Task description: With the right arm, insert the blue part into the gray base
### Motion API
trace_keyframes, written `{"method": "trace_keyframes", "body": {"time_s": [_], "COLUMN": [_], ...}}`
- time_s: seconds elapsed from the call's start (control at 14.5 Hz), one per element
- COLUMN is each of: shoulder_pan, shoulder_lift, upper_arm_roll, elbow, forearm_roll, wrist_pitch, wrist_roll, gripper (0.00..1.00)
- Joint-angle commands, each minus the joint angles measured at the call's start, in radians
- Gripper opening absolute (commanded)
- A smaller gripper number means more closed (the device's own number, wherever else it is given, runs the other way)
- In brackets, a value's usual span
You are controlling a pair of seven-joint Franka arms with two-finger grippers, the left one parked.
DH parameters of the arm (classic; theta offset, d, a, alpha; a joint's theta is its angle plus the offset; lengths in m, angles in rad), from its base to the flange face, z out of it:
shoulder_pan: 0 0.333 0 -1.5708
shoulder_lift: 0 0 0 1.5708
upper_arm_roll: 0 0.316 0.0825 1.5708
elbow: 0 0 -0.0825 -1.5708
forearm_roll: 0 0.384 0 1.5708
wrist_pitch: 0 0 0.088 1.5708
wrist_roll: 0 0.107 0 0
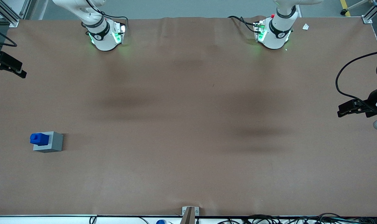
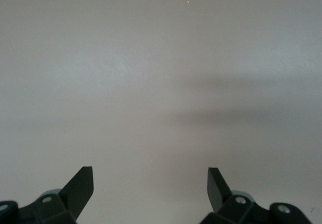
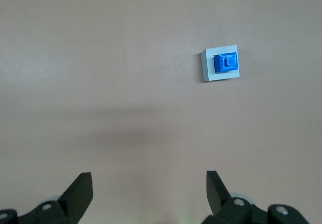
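One blue part [image 3: 225, 63] is sitting in one gray base [image 3: 207, 68] on the worktop [image 1: 188, 124]. The gripper [image 3: 146, 189] is hovering well apart from both, jaws spread apart and holding nothing.

Right arm [image 1: 96, 29]: base at table edge farthest from the front camera, links rise out of frame. Its gripper [image 1: 7, 67] shows at the working arm's end of the table, high above the surface, dark and partly cut off by the frame edge. Wrist view: gripper [image 3: 149, 190] points straight down, fingers [image 3: 80, 189] spread wide apart, nothing between them, touching nothing, well clear of the table.
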State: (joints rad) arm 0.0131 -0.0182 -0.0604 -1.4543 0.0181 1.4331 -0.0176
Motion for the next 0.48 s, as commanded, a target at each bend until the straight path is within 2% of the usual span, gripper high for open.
{"method": "trace_keyframes", "body": {"time_s": [0.0, 0.14, 0.41], "shoulder_pan": [0.031, 0.070, 0.088], "shoulder_lift": [-0.066, -0.078, -0.115], "upper_arm_roll": [0.002, 0.005, 0.005], "elbow": [-0.069, -0.086, -0.109], "forearm_roll": [0.005, 0.003, 0.003], "wrist_pitch": [-0.003, 0.000, -0.008], "wrist_roll": [0.063, 0.088, 0.088], "gripper": [1.00, 1.00, 1.00]}}
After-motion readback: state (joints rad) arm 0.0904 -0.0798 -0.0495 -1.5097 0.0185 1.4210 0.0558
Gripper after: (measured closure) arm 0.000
